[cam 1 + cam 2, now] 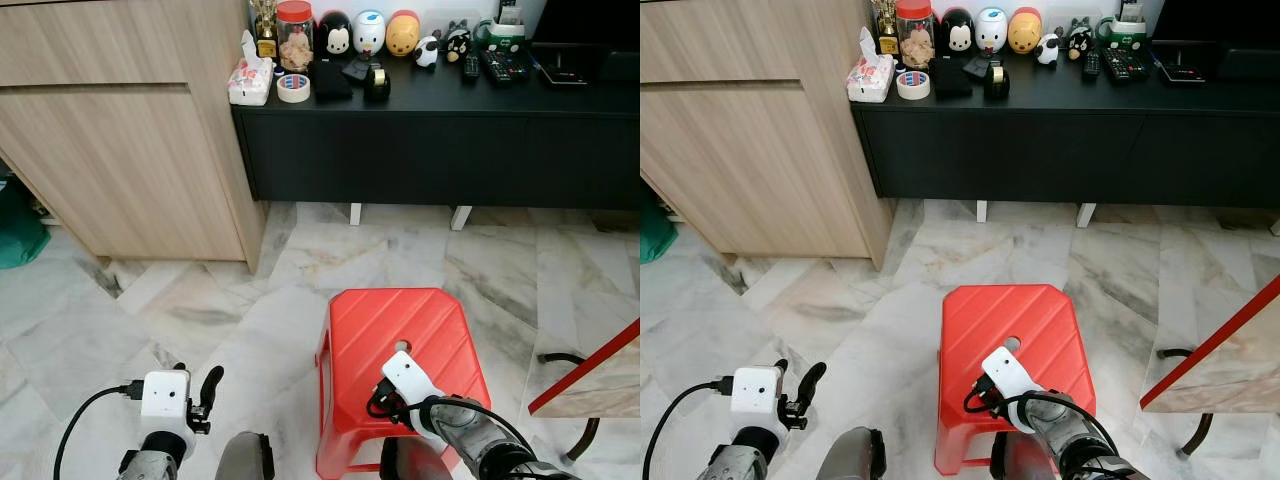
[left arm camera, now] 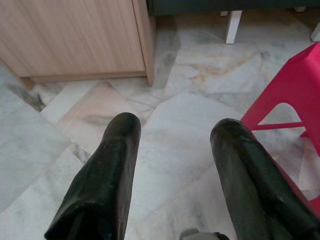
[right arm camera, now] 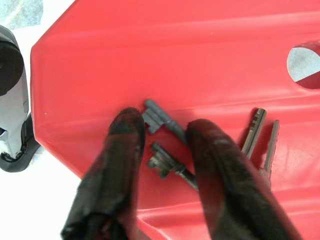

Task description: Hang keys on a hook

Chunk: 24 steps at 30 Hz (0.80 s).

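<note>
The keys (image 3: 210, 145) lie flat on the top of a red plastic stool (image 1: 380, 320), spread in a loose bunch near its front edge: two dark old-style keys between the fingers of the right gripper (image 3: 162, 135), and two plain silvery ones just beside them. The right gripper hovers low over that bunch with its fingers parted around the dark keys, gripping nothing; whether the tips touch the stool cannot be told. The stool's ribbed top has a round hole (image 3: 304, 64) toward its middle. It stands on a pale marble-tiled floor (image 1: 200, 300) with grey veining. The left gripper (image 2: 175, 150) hangs over bare floor to the stool's left, fingers wide apart and empty. Beyond the stool, a long black cabinet (image 1: 440, 140) runs along the wall on short white legs, its top crowded with a tissue pack (image 1: 250, 80), a roll of tape (image 1: 293, 88), a red-lidded jar (image 1: 294, 35), round character figures and remote controls (image 1: 500, 65). A light wooden cupboard (image 1: 120, 130) stands left of it.
</note>
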Motion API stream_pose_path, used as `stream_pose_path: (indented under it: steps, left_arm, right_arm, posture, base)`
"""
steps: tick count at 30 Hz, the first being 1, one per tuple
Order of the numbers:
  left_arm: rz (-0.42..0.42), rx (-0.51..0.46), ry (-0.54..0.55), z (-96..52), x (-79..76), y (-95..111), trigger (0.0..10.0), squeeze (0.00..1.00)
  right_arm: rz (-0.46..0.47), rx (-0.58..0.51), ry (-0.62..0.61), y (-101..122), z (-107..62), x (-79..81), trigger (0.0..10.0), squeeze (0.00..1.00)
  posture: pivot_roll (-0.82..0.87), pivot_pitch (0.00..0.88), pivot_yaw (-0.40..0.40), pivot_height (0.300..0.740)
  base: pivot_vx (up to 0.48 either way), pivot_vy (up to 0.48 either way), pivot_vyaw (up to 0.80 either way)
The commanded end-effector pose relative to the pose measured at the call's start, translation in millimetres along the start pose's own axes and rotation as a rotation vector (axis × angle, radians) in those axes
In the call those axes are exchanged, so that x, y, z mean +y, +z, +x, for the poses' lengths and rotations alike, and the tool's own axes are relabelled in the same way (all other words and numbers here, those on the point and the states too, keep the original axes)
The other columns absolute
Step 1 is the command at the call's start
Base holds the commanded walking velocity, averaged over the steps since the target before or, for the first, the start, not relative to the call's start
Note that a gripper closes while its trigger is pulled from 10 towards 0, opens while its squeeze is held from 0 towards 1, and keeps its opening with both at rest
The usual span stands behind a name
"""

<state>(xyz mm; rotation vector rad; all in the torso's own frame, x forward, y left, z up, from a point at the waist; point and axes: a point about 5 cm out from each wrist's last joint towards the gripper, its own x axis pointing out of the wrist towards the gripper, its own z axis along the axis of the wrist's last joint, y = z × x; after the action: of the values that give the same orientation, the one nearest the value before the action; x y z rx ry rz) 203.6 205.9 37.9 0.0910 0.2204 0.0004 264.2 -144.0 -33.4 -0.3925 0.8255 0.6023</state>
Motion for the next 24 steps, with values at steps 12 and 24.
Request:
stream_pose_path:
  steps: [12,24]
  left_arm:
    - [0.015,0.026,-0.003,1.1,-0.9,-4,10.0,0.00]
    - [0.014,0.021,0.006,9.9,-1.8,-4,10.0,0.00]
  right_arm:
    - [0.027,0.056,0.039,-16,2.8,15.2,0.0,0.00]
    - [0.083,-0.083,-0.040,9,1.9,1.6,0.0,0.00]
  posture:
    - [0.09,0.134,-0.002,0.631]
    - [0.08,0.109,-0.010,0.631]
  base:
    - [0.000,0.000,0.00]
    - [0.000,0.000,0.00]
